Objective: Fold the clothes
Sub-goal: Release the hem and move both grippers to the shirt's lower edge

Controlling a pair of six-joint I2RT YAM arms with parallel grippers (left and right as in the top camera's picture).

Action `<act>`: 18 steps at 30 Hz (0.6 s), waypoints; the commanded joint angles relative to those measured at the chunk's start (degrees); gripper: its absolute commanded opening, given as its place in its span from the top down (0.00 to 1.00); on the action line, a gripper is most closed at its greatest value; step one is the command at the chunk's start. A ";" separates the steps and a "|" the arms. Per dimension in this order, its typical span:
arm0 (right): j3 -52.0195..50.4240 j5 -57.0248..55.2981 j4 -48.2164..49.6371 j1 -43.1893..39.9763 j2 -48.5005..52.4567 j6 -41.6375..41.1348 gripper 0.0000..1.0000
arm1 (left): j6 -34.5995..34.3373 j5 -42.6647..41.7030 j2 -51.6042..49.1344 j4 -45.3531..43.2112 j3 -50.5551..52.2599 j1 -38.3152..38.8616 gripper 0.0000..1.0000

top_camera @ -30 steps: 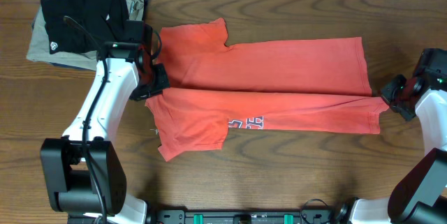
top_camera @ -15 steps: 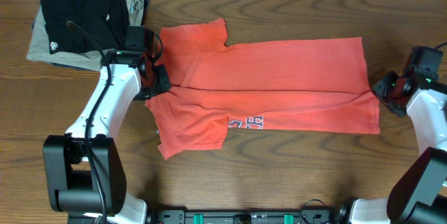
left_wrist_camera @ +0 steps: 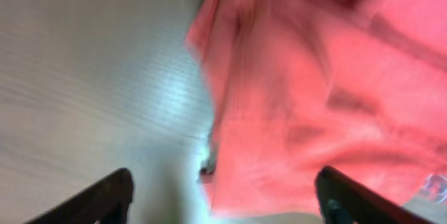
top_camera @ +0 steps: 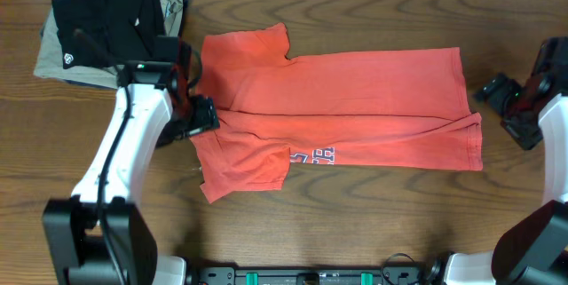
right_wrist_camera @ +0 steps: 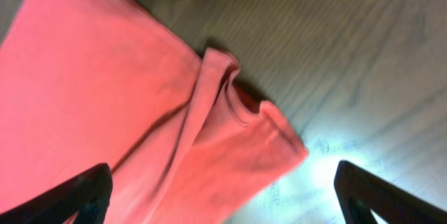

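Left wrist view, though blurred, shows the left gripper (left_wrist_camera: pixel 223 206) with its fingers (left_wrist_camera: pixel 105 197) spread wide at the lower corners and nothing between them. Below the gap runs the edge of the red-orange T-shirt (left_wrist_camera: pixel 314 98) on the wooden table (left_wrist_camera: pixel 84 77).

The right gripper (right_wrist_camera: pixel 227 196) likewise stands wide apart and empty, above the shirt's hem corner (right_wrist_camera: pixel 234 105), which is bunched into a small ridge.

From overhead, the left gripper sits at the shirt's left edge, between the two sleeves. The right gripper sits just off the hem end. The shirt lies lengthwise across the table with a crease along its middle. Part of its lettering (top_camera: pixel 313 155) shows on the near half. A folded black garment (top_camera: pixel 102 19) rests on a khaki garment (top_camera: pixel 53 59) at the far left corner.
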State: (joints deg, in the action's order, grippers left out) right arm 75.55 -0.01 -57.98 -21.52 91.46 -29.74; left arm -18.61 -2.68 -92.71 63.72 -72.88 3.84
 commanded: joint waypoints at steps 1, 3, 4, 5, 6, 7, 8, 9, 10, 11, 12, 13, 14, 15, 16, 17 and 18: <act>2.12 3.10 -3.61 -0.22 -0.09 0.00 0.01 | -0.13 0.28 0.98 6.08 -0.50 -0.28 0.11; 1.81 3.91 -5.22 -0.15 -0.07 0.00 0.01 | -0.02 -2.27 0.98 8.04 1.66 -0.28 0.10; 1.49 4.15 -5.64 -0.13 -0.07 0.00 0.01 | 0.72 -3.63 0.98 7.87 2.78 -0.28 0.10; 1.18 4.46 -6.03 -0.11 -0.07 0.00 0.01 | 1.88 -5.20 0.98 7.17 4.26 -0.28 0.10; 0.92 4.57 -6.16 -0.11 -0.07 0.02 0.01 | 2.60 -6.36 0.98 6.27 5.77 -0.28 0.10; 0.63 4.57 -6.34 -0.09 -0.07 0.02 0.01 | 2.75 -7.04 0.98 5.20 7.21 -0.28 0.10; 0.50 4.57 -6.64 -0.04 -0.07 0.02 0.01 | 2.93 -7.56 0.98 3.85 8.76 -0.28 0.10; 0.46 4.55 -7.08 -0.04 -0.07 0.04 0.01 | 3.04 -8.20 0.98 2.14 10.51 -0.28 0.10; 0.46 4.57 -7.43 -0.04 -0.07 0.31 0.01 | 3.67 -9.18 0.98 0.02 12.35 -0.28 0.10; 0.46 5.09 -7.74 -0.04 -0.07 0.50 0.01 | 3.78 -10.14 0.98 -1.95 14.05 -0.24 0.10; 0.46 6.03 -7.85 -0.04 -0.07 1.20 0.01 | 3.76 -10.86 0.98 -3.45 15.28 -0.24 0.11; 0.46 7.65 -7.85 -0.04 -0.07 2.60 0.01 | 3.76 -11.41 0.96 -5.44 16.83 -0.24 0.14; 0.46 8.79 -7.85 -0.04 -0.07 3.43 0.01 | 3.74 -11.50 0.96 -6.84 17.90 -0.24 0.16; 0.46 9.77 -7.82 -0.04 -0.07 4.15 0.01 | 3.74 -11.47 0.96 -8.09 18.82 -0.24 0.19; 0.46 10.01 -7.85 -0.04 -0.07 4.13 0.01 | 3.76 -11.47 0.96 -9.46 19.78 -0.24 0.21; 0.46 10.12 -7.82 -0.04 -0.07 4.11 0.01 | 3.76 -11.47 0.96 -10.51 20.50 -0.24 0.23; 0.46 10.12 -7.82 -0.04 -0.07 4.13 0.01 | 3.76 -11.47 0.96 -11.63 21.16 -0.24 0.27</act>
State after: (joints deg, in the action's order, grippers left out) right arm 76.42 7.81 -65.69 -21.52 91.48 -27.53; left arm -15.81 -12.73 -91.64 53.47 -53.28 3.84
